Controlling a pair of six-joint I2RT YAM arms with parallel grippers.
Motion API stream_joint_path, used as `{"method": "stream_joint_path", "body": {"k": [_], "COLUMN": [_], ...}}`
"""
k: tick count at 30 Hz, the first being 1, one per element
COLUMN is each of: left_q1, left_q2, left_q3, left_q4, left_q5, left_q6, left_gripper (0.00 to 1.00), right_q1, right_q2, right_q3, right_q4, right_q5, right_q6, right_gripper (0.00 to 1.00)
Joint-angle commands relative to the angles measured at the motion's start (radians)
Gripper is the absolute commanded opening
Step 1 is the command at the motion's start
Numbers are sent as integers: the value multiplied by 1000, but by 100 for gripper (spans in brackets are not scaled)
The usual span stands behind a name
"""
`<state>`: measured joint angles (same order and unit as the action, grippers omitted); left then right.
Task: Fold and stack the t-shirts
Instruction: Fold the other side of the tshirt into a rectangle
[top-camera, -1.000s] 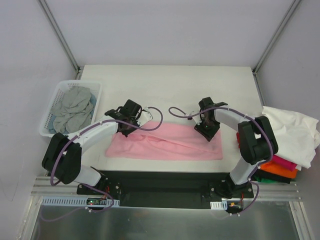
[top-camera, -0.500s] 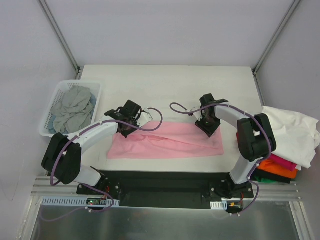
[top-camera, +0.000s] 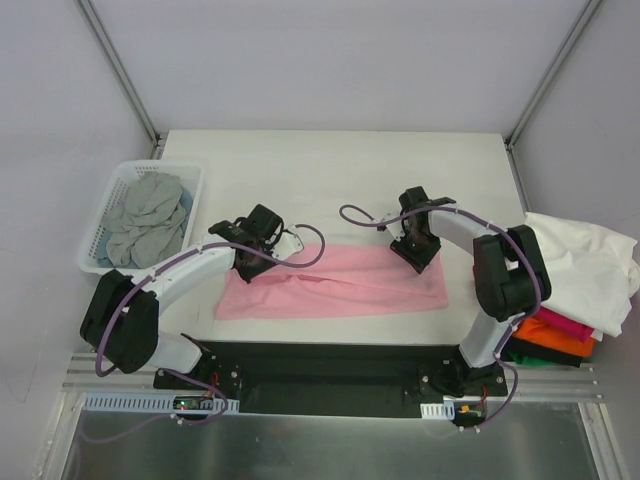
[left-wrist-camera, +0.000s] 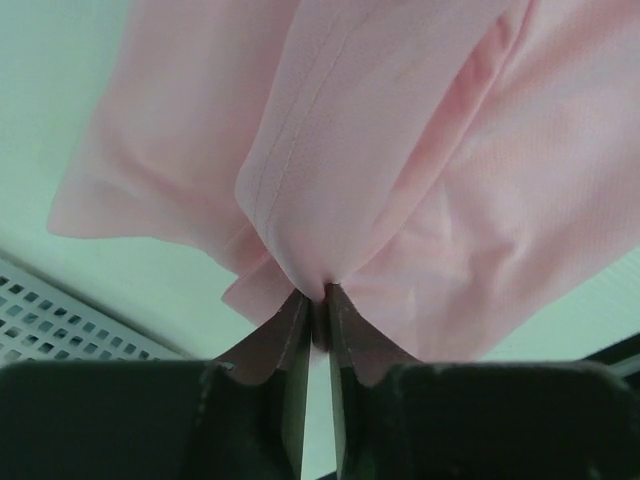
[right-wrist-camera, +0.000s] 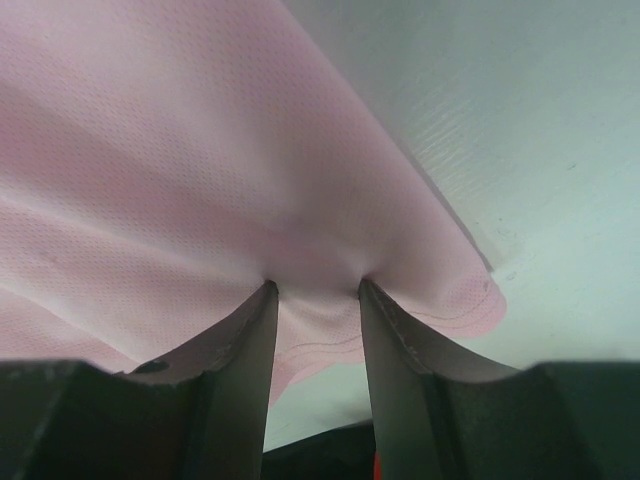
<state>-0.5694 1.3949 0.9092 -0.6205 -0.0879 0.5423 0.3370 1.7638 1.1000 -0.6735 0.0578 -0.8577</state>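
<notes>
The pink t-shirt (top-camera: 335, 288) lies on the counter (top-camera: 330, 180) as a long band running left to right. My left tool (left-wrist-camera: 312, 296) pinches cloth at its far left corner. My right tool (right-wrist-camera: 312, 290) clamps a bunch near the far right edge. Each end lies nearest its own arm.

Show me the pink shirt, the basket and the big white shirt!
pink shirt (top-camera: 340, 285), top view, the middle of the cloth.
basket (top-camera: 160, 166), top view, its far rim.
white shirt (top-camera: 585, 265), top view, the middle of the heap.
</notes>
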Motion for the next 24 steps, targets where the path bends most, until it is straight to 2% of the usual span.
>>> {"method": "stream_joint_path", "body": {"k": [1,8,16,24], "left_q1": [-23,-24,-23,-20], "left_q2": [-36,-74,-82,10], "left_q3": [26,20,82,128], "left_q4": [-125,-133,-90,100], "left_q5": [57,83,57,-51], "left_q6": [7,8,25,73], "left_gripper": [22,39,42,43], "right_q1": [-9,-9,-7,-9], "right_q2": [25,31,31,16], "right_q3": [23,12,-3,-14], "right_q4": [5,11,25,23], "right_q5": [27,25,24,25], "right_q6": [-9,-7,-7,-6], "right_gripper": [41,41,41,41]}}
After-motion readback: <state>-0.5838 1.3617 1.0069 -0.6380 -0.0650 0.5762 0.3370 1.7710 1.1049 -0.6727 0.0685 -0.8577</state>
